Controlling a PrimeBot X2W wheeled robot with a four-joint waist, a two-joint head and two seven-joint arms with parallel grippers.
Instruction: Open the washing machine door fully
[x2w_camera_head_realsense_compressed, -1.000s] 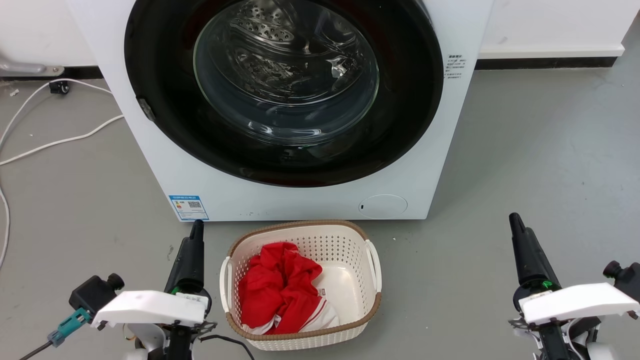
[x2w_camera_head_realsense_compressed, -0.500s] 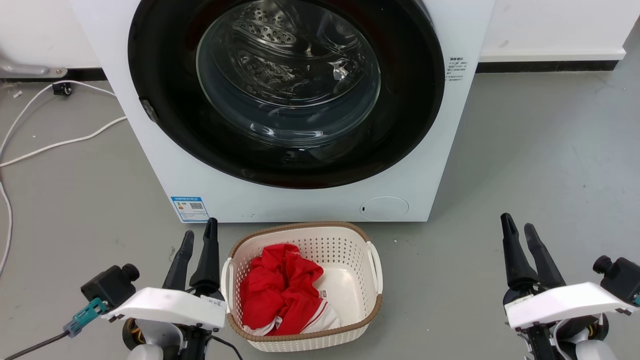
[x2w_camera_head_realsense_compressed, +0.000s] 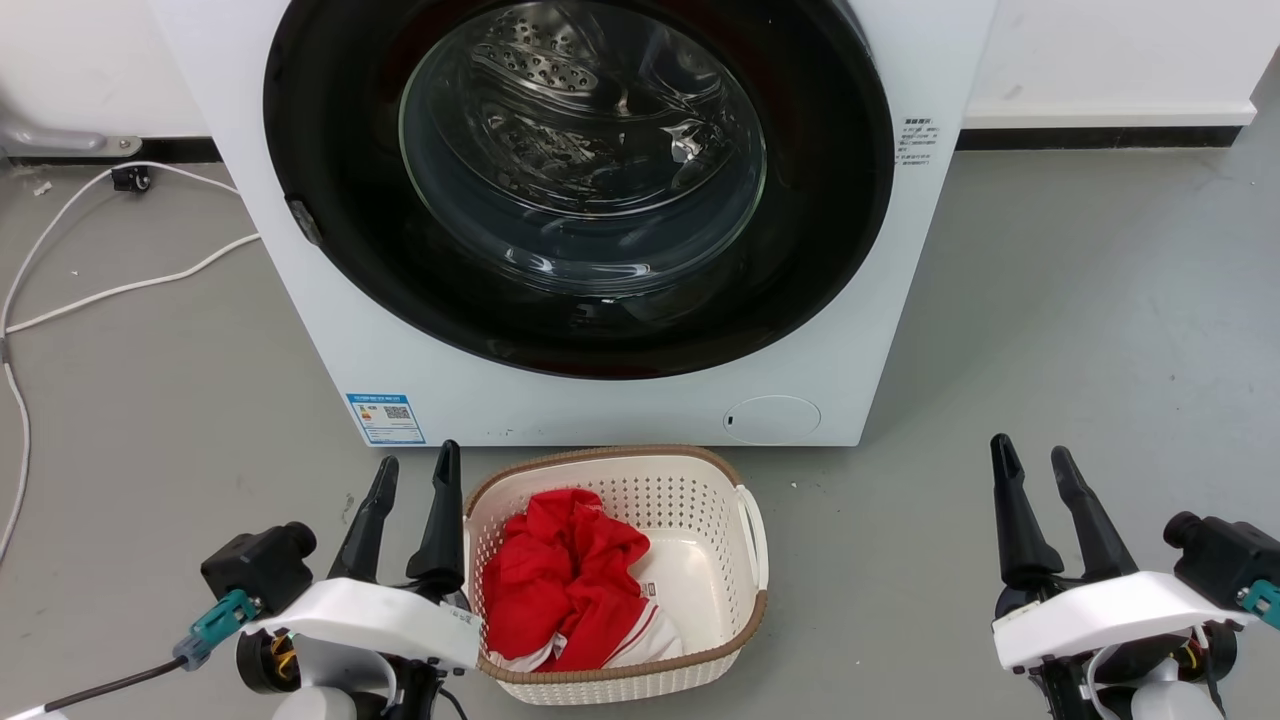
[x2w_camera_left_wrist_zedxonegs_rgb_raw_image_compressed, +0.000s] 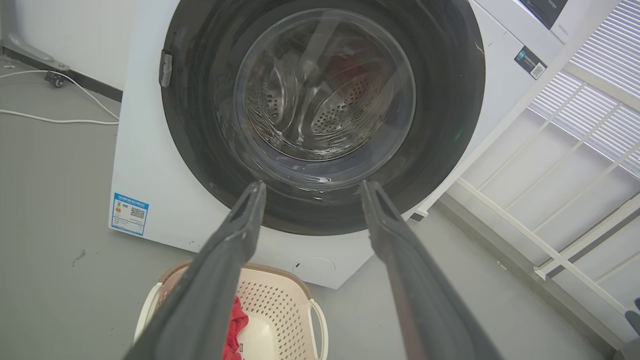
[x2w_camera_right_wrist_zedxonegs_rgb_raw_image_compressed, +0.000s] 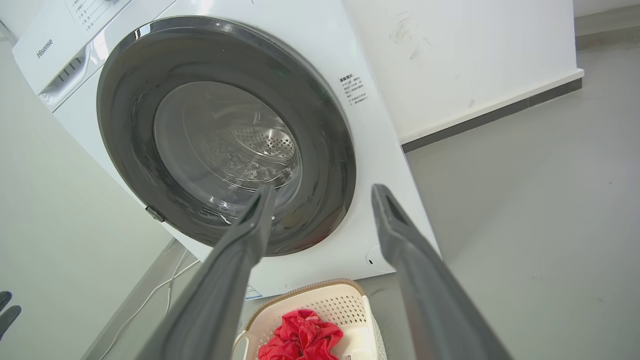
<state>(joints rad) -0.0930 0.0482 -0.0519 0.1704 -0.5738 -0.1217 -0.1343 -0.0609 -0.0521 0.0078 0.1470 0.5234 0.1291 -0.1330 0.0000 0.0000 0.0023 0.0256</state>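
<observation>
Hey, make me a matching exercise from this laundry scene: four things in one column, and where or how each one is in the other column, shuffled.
Things:
1. washing machine door
2. red cloth
3. left gripper
4. white cable

States:
A. open, beside the basket
B. shut, flush with the washing machine
C. lying on the floor at the robot's left
D. heaped inside the basket

Pairs: 1-B, 2-D, 3-A, 4-C

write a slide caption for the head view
Washing machine door shut; left gripper and right gripper low either side of the basket of red cloth, jaws open.
</observation>
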